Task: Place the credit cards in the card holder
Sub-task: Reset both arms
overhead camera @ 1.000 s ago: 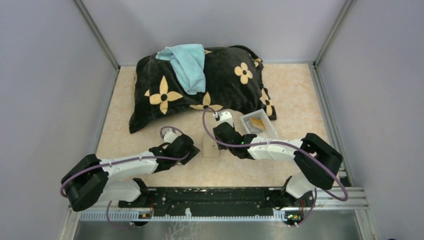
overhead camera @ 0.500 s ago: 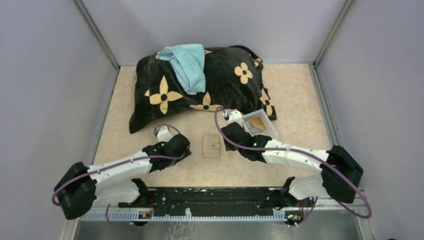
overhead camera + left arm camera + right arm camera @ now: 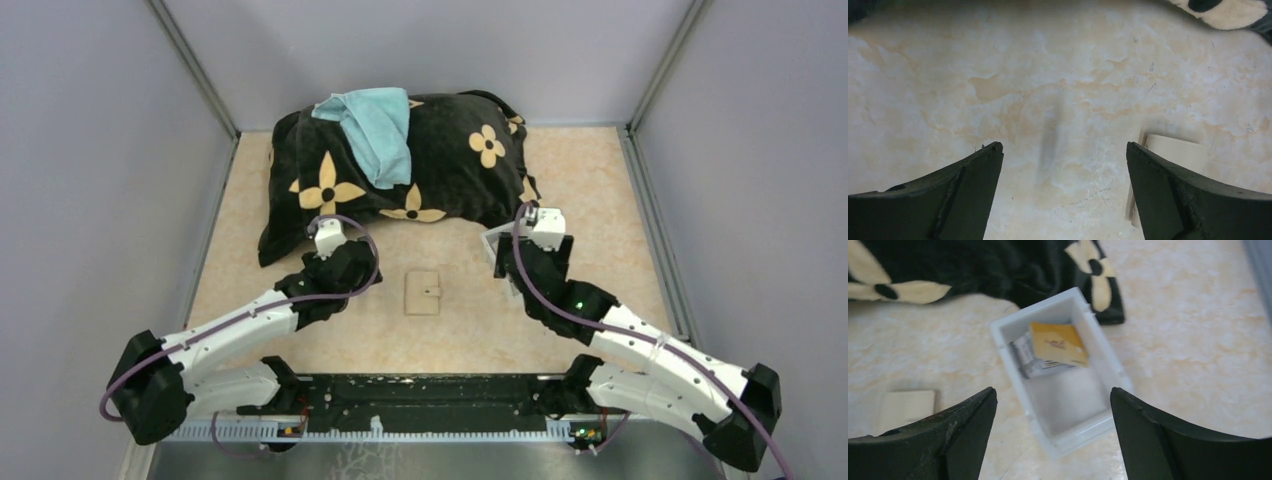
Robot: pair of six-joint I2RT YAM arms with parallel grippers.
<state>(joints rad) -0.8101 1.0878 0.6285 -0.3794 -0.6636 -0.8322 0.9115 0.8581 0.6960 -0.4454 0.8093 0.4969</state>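
The left gripper hangs over the left half of the table, just short of the pillow's near left corner. Its jaws are spread wide with only bare table between them. A blue towel lies on the pillow, which fills the far middle of the table.

The card holder lies closed and flat at the middle of the table, snap tab up, between the near edge and the pillow. It sits between the two arms and touches neither. In the left wrist view its edge shows just beside the right finger.

Right of it, a white tray stands on the table beside the pillow's near right corner. Inside, at its far end, a gold card rests tilted on grey cards; how many grey ones there are cannot be told. The near end of the tray is bare.

The right gripper hovers above the tray, jaws wide apart and gripping nothing.
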